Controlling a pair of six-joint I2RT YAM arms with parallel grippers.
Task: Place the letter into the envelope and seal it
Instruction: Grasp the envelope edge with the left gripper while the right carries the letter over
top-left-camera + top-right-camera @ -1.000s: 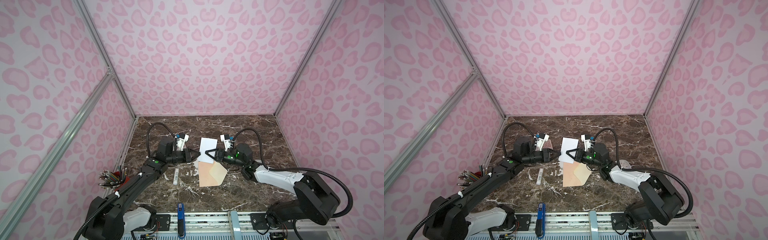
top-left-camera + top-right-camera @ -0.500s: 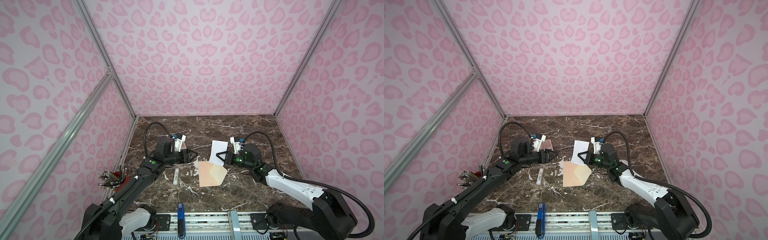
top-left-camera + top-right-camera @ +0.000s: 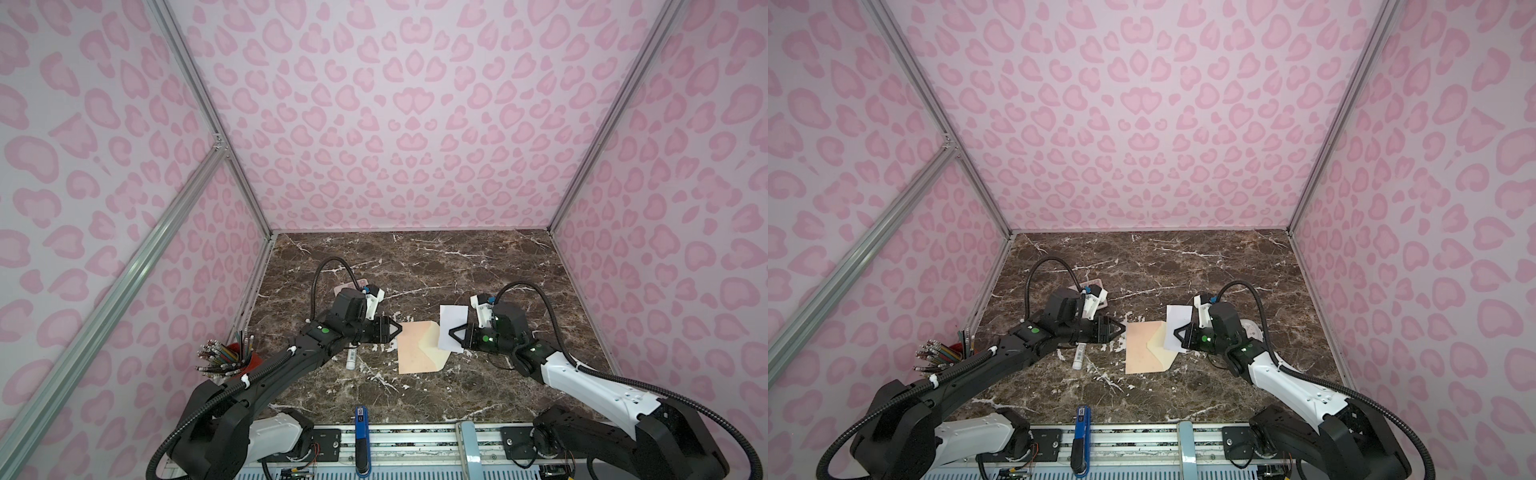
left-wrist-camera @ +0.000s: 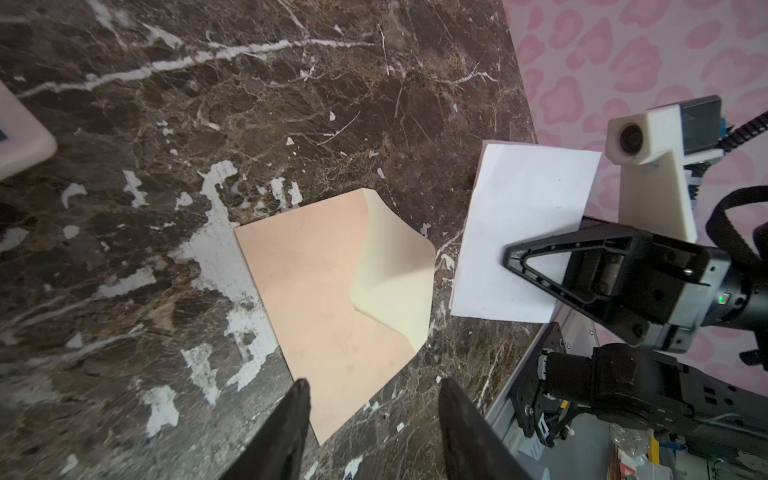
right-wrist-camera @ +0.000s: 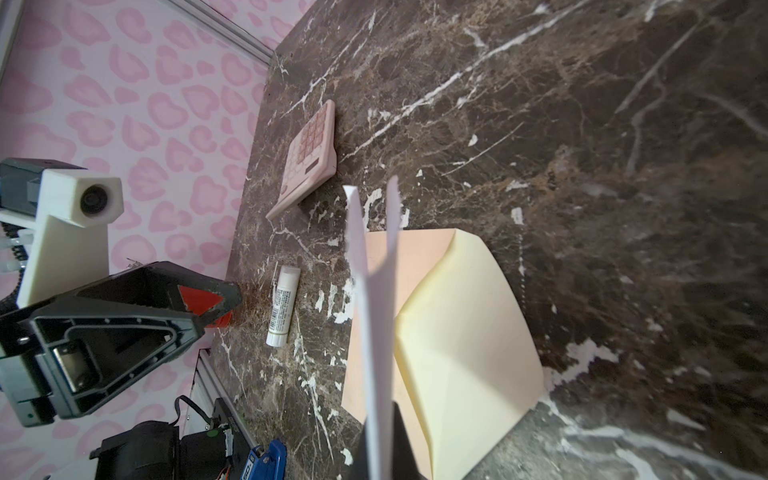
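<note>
Over the marble (image 3: 415,270), right hand (image 3: 450,335) pinches letter (image 3: 453,316).

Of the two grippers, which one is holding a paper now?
The right gripper: its jaws are shut on the white letter. The left gripper has jaws apart and empty, near the envelope.

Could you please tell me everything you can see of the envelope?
The envelope is a thin peach-tan paper rectangle lying flat near the middle of the marble table. Its cream flap is open, unsealed, and bows slightly upward, on its right side in both top views. Only the table visibly touches it.
</note>
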